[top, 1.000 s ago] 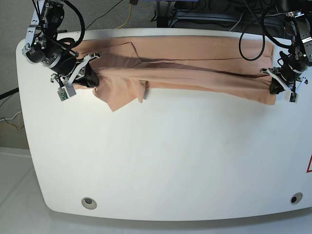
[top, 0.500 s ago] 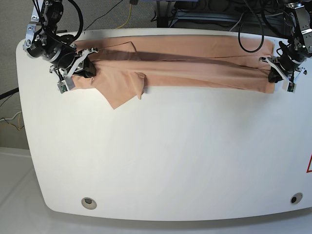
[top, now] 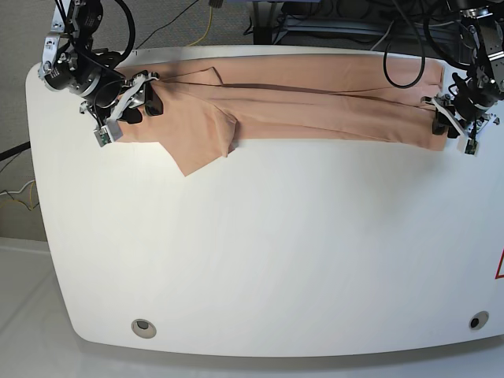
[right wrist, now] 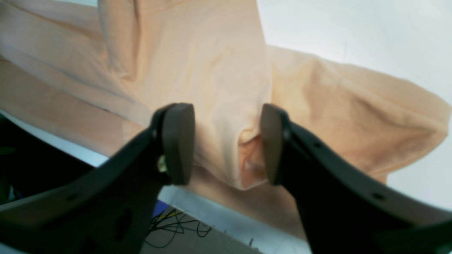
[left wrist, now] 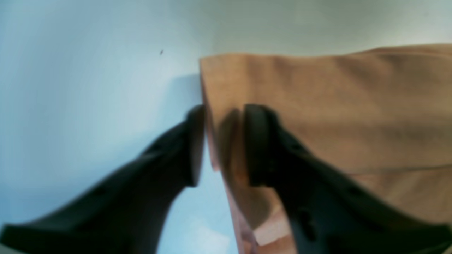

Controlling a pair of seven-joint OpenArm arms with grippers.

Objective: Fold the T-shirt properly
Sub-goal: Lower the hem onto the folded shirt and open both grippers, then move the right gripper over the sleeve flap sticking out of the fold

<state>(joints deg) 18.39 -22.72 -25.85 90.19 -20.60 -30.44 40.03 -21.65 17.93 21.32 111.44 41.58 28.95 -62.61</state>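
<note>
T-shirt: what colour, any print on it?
Plain peach-pink T-shirt, no print visible; the base view shows it best.

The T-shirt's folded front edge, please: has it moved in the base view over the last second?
Yes. The T-shirt edge shifted toward the table's far edge.

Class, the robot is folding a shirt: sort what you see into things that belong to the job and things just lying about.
Belongs to the job:
T-shirt
left gripper, jaws apart
right gripper, jaws apart
table it lies on

Just lying about:
cables behind the table
floor cables below the table edge
</note>
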